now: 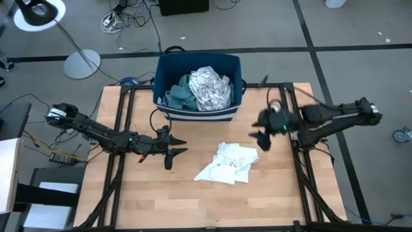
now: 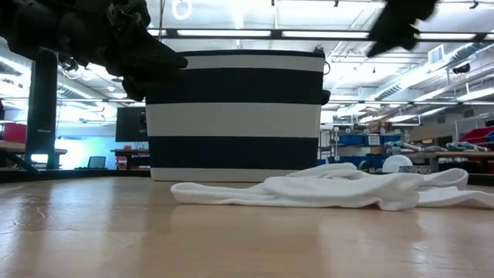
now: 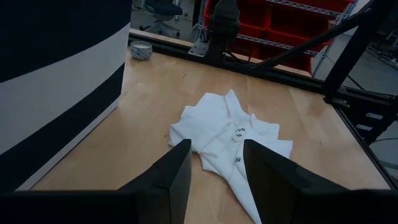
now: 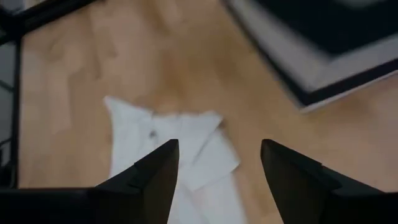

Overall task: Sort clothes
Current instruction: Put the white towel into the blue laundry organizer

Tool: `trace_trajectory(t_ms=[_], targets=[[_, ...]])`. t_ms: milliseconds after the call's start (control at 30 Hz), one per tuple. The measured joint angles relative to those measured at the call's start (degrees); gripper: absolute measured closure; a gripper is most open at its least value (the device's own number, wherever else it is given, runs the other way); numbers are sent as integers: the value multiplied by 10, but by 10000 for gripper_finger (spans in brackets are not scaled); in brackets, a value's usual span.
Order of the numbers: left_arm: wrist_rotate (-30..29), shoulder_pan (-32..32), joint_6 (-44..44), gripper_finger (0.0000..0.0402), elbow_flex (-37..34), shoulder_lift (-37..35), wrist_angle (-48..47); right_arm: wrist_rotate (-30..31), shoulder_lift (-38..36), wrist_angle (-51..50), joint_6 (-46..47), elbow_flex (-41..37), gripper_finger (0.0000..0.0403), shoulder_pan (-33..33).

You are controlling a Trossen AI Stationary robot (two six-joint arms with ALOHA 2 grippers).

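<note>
**White shirt out on the table, bin half full, both grippers empty**

So here's how it looks from above. A crumpled white shirt [image 1: 228,162] lies flat on the wooden table [image 1: 270,200], a bit toward 5 o'clock from the table's middle. Nothing is touching it. In the left wrist view you can see a small tag near its collar.

At 12 o'clock from the shirt sits the navy and white striped bin [image 1: 168,87], at the far edge of the table. Inside it there's a teal cloth [image 1: 179,96] on the 9 o'clock side and a white-and-grey patterned cloth [image 1: 212,87] bunched up on the 3 o'clock side, the two pressed against each other.

The left gripper [image 1: 175,147] is at roughly 9 o'clock from the shirt, near it but apart, just in front of the bin. Its fingers are spread with a clear gap and there's nothing between them; its wrist camera looks past them right at the shirt.

The right gripper [image 1: 262,136] is at about 1 o'clock from the shirt, up off the table surface judging by the low view, near the bin's 5 o'clock corner. Its fingers are wide apart too, holding nothing, with the shirt showing underneath them in the right wrist view.
</note>
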Motion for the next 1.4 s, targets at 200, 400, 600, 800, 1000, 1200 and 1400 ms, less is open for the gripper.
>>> trace_trajectory(t_ms=[200,400,600,800,1000,1200,1400], targets=[[0,0,0,251,0,0,0,14,-41,116,76,-170,174,102],[0,0,-4,251,0,0,0,14,-23,159,175,-275,174,138],[0,0,-4,251,0,0,0,1,0,161,259,-309,174,153],[0,0,-5,251,0,0,0,-33,29,170,298,-309,174,178],[0,0,-5,251,0,0,-2,-31,75,172,313,-309,175,189],[0,0,-6,251,0,0,-1,8,120,191,301,-309,249,189],[0,0,-7,251,0,0,0,9,127,230,266,-309,389,189]])
